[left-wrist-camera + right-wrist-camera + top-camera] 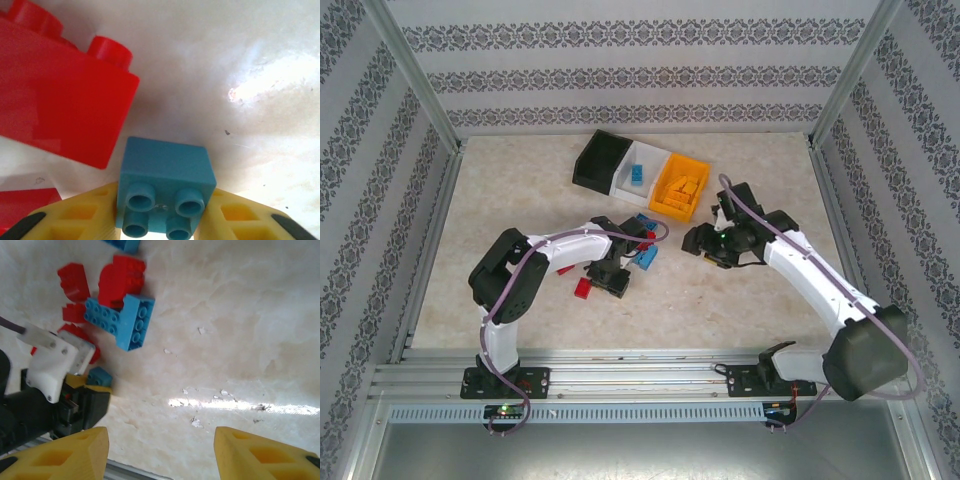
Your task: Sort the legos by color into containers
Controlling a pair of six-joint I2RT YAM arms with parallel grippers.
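The left end effector [164, 220] pinches a small blue lego [165, 185] between its yellow fingers [82, 215], studs towards the wrist camera; whether the lego rests on the desk [510, 200] or hangs just above it, I cannot tell. A large red lego [60, 100] lies just to its far left, close but not touching.

From above, this end effector sits near the middle of the desk among the loose legos [642, 240], red and blue mixed.

The right end effector [160, 455] hovers to the right of the pile with its fingers [265, 452] spread wide and nothing between them; bare desk lies under it. Its camera sees two long blue legos [122, 322] meeting in an L, with red legos [120, 277] touching them on the far side.

The containers stand in a row at the far side, close to the pile; the black container [598, 160] is on the left, the white container [655, 160] in the middle holds a blue lego [637, 176], and the orange container [665, 200] on the right holds orange legos [685, 188].
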